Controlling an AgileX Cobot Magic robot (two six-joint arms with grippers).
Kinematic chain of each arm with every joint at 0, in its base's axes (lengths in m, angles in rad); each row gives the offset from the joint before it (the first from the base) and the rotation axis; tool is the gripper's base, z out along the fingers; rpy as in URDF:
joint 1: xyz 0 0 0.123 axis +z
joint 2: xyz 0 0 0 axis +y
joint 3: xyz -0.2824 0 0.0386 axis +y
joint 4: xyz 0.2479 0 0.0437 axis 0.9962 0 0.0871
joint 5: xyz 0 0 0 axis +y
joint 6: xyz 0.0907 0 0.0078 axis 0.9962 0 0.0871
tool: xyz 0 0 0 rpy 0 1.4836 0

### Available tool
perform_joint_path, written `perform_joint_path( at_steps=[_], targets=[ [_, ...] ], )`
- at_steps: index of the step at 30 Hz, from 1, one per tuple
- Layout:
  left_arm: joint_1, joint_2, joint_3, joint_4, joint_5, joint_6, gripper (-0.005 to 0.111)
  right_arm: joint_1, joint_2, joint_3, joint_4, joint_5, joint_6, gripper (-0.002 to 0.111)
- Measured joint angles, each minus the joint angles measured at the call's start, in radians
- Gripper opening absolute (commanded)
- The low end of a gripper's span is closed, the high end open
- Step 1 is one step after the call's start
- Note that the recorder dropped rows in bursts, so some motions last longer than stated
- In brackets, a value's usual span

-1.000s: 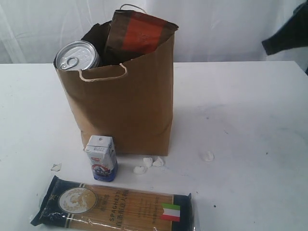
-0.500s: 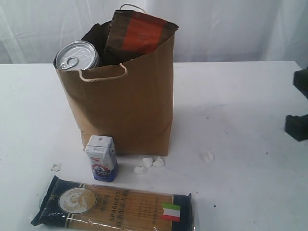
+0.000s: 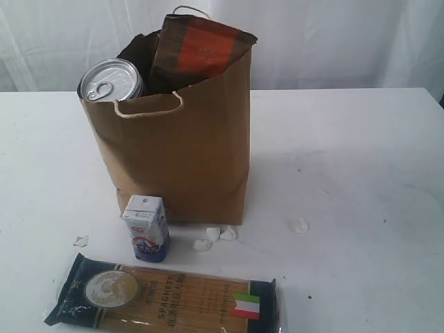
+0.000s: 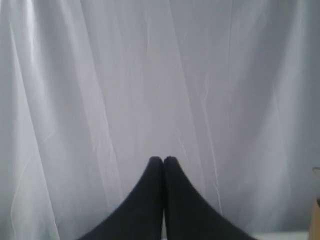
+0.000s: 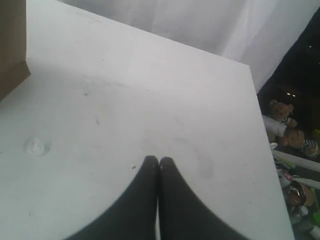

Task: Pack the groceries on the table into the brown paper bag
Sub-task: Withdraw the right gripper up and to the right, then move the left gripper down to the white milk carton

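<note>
The brown paper bag [image 3: 173,149] stands upright on the white table [image 3: 347,159]. From its mouth stick out a silver tin can with a pull-tab lid [image 3: 109,80] and an orange-labelled brown pouch [image 3: 198,48]. In front of the bag stands a small white-blue carton [image 3: 146,227]; nearer the front edge lies the long spaghetti pack [image 3: 166,300]. Neither arm shows in the exterior view. My left gripper [image 4: 163,159] is shut and empty, facing a white curtain. Shut on nothing, my right gripper [image 5: 159,160] hangs over bare table [image 5: 150,100], to the right of the bag's corner [image 5: 12,45].
Small white crumpled scraps [image 3: 214,236] lie by the bag's foot, one more [image 3: 300,225] further right, also seen as a white scrap [image 5: 36,146] in the right wrist view. Another scrap [image 3: 81,241] lies left of the carton. Clutter with soft toys [image 5: 287,130] lies beyond the table's edge.
The dark arm at the right edge of the exterior view dropped lower and then left that view. The bag and groceries have not moved.
</note>
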Motion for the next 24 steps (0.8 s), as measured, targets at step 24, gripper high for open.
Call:
perform_joint_path(
  at_steps=[24],
  targets=[
    [-0.32, 0.562, 0.158, -0.739, 0.423, 0.524, 0.0, 0.0, -0.002, 0.112, -0.002, -0.162, 0.047, 0.0]
  ],
)
